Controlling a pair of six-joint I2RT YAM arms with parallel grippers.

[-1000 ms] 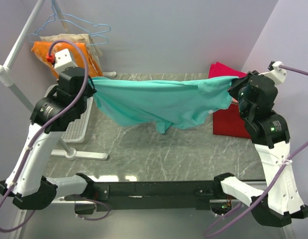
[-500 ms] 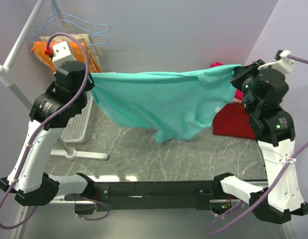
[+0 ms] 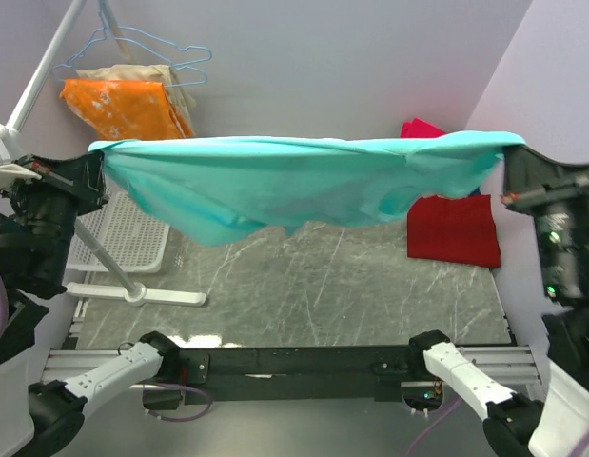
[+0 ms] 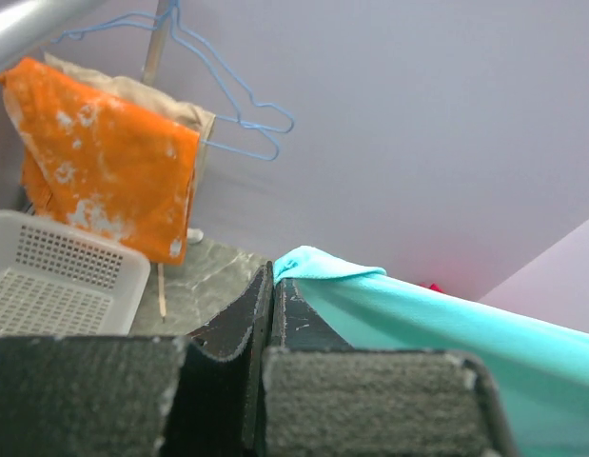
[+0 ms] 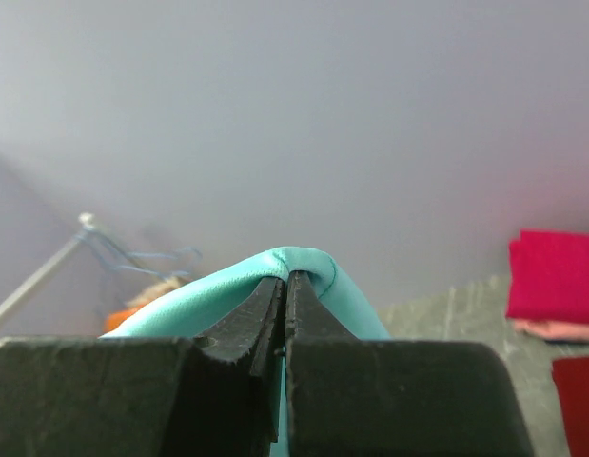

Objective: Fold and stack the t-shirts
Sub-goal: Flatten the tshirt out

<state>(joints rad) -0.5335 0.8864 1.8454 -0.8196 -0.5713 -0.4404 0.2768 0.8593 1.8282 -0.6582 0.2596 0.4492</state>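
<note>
A teal t-shirt [image 3: 294, 176] hangs stretched wide in the air above the marble table [image 3: 304, 286]. My left gripper [image 3: 96, 157] is shut on its left end [image 4: 318, 268]. My right gripper [image 3: 508, 152] is shut on its right end [image 5: 294, 267], the cloth folded over its fingertips. The shirt's middle sags toward the table. A folded dark red t-shirt [image 3: 454, 228] lies on the table at the right. Behind it sits a folded magenta-pink t-shirt [image 3: 422, 128], which lies on a salmon t-shirt [image 5: 553, 329] in the right wrist view.
An orange white-blotched cloth [image 3: 123, 107] and a beige cloth [image 3: 132, 72] hang on a rack [image 3: 37, 86] at the back left, beside blue wire hangers [image 3: 161, 52]. A white perforated basket [image 3: 127, 233] rests on the table's left side. The rack's white foot [image 3: 137, 293] lies in front of it.
Both arms have risen and swung outward, pulling the teal shirt from a sagging drape into a long taut span high above the table.
</note>
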